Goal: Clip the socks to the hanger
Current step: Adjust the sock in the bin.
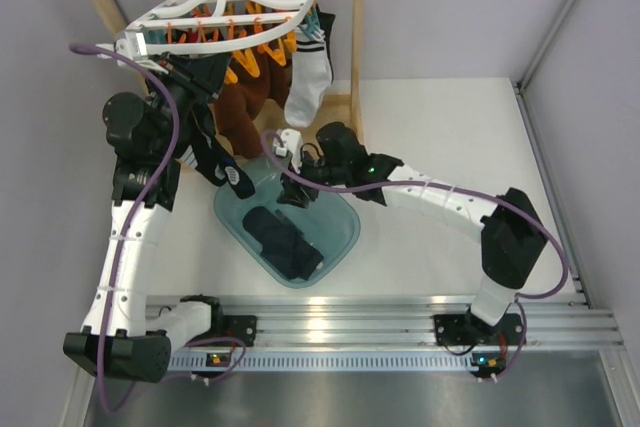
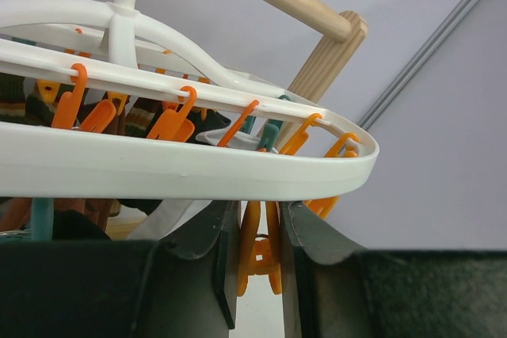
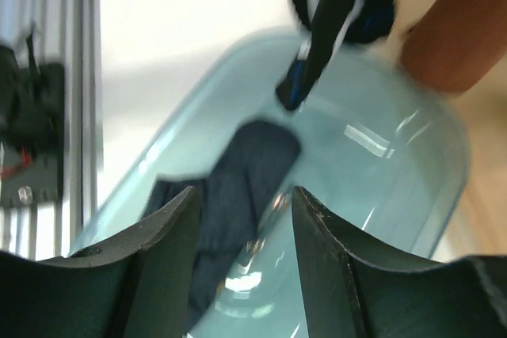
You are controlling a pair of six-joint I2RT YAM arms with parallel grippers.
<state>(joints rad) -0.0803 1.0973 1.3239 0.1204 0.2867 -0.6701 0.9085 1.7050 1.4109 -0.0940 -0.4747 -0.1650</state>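
Black fingers [image 2: 214, 275] of the left claw [image 2: 259, 223] fill the bottom of the left wrist view. They are clenched on an orange clip [image 2: 257, 263] that hangs upright between them, both pads touching its sides. That clip dangles from the white rim of the hanger [image 2: 158, 168], which crosses the view just above the fingertips, with more orange and teal clips along its inner bars. Behind it rises the wooden rack [image 2: 317, 77]. From above, the hanger hangs tilted by its hook from the rack's top bar at the far left of the table [image 1: 450, 127], and the left arm reaches up under its near edge. A brown sock [image 1: 240, 112] and a white sock [image 1: 308, 82] with dark stripes hang from it. The right claw [image 3: 243, 195] is released: its two fingers stand well apart with nothing between them, hovering over a clear teal bin [image 3: 396, 156]. Dark socks [image 1: 285, 242] lie bunched in the bin's near half. One more dark sock [image 1: 222, 162], with blue trim in the right wrist view, hangs over the bin's far rim, just beside the right claw and apart from it. Its top end is hidden behind the left arm, so I cannot tell whether a clip holds it.
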